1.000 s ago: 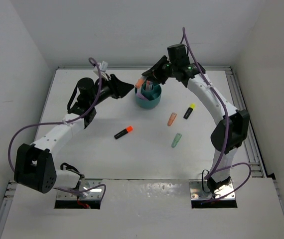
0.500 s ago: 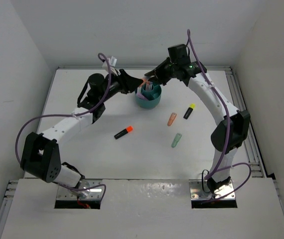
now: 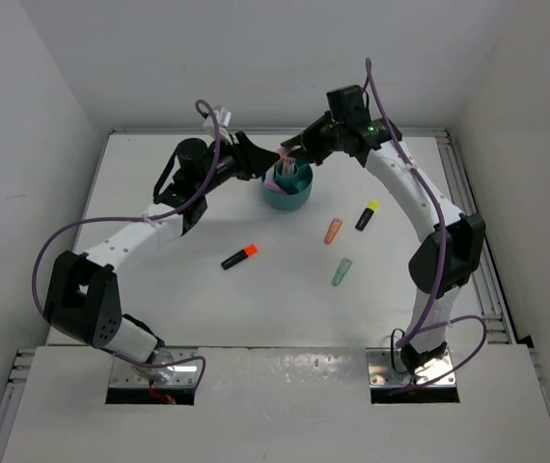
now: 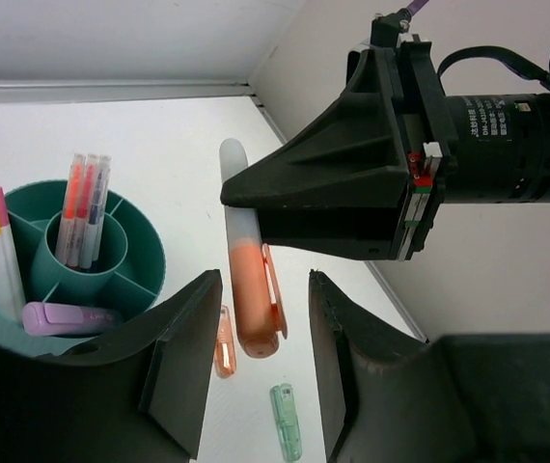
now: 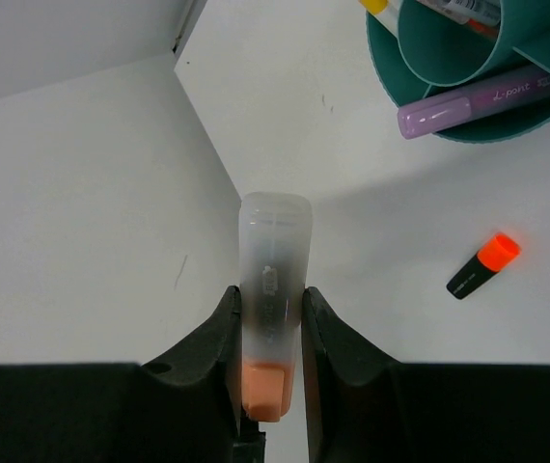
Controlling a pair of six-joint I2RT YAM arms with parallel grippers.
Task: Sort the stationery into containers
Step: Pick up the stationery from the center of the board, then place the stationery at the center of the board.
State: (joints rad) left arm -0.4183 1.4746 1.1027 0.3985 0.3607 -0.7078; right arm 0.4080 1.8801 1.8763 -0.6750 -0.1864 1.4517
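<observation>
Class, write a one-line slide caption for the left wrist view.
Right gripper holds an orange highlighter before the open left gripper, teal organiser alongside.

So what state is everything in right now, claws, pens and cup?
Right claw: shut on the orange highlighter.
Left claw: open, straddling that highlighter.
Teal cup: upright, partly filled with pens.
Purple marker: leaning in the cup.
Black-orange marker: lying loose.
Black-yellow marker: lying loose.
Peach marker: lying loose.
Green marker: lying loose.
</observation>
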